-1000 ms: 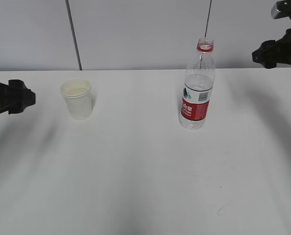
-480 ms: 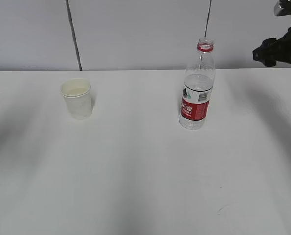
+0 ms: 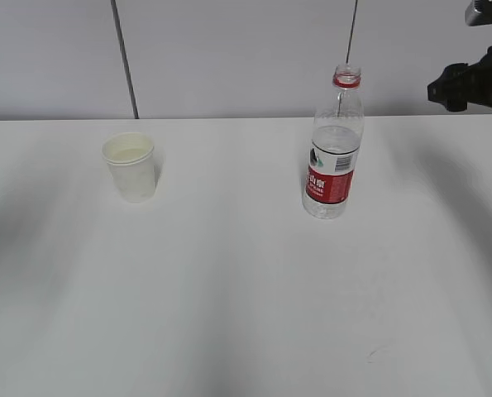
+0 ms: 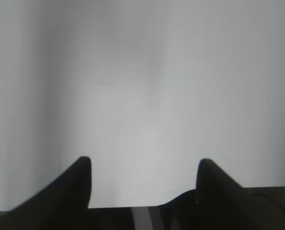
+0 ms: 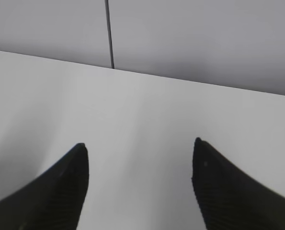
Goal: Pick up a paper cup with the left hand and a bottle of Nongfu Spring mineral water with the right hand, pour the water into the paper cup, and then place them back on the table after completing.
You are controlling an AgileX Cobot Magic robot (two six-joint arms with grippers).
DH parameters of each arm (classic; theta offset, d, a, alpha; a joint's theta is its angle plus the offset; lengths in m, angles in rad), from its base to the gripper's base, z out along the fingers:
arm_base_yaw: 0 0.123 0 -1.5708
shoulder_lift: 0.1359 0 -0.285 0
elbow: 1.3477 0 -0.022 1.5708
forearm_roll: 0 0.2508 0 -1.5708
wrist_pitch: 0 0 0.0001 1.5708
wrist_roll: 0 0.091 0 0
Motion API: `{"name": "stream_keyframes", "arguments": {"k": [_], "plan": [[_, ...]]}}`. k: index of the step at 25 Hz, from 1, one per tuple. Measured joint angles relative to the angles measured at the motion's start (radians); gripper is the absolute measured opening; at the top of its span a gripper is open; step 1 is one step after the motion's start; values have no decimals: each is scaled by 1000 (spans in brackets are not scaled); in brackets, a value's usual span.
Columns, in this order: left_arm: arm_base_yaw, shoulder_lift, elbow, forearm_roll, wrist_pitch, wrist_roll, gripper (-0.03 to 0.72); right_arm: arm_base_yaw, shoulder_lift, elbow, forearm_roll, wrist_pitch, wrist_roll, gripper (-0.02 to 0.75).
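A white paper cup stands upright on the white table, left of centre. To its right stands the uncapped clear bottle with a red label and a red neck ring; clear water shows above the label. My left gripper appears only in the left wrist view, open over bare white surface with nothing between its fingers. The right gripper hangs at the top right edge, above and to the right of the bottle, apart from it. In the right wrist view the right gripper is open and empty.
A grey panelled wall with dark vertical seams runs behind the table's far edge. White tabletop stretches in front of the cup and bottle, with a faint scuff near the front right.
The left gripper has pulled back out of the exterior view past the left edge. The right gripper has not moved. Cup and bottle have not moved.
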Motion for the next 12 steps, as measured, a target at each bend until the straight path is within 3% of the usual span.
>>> {"name": "stream_keyframes", "arguments": {"k": [12], "plan": [[-1,-457,154,-8,20,48,407,0,-13,0,0,0,37,501]]}}
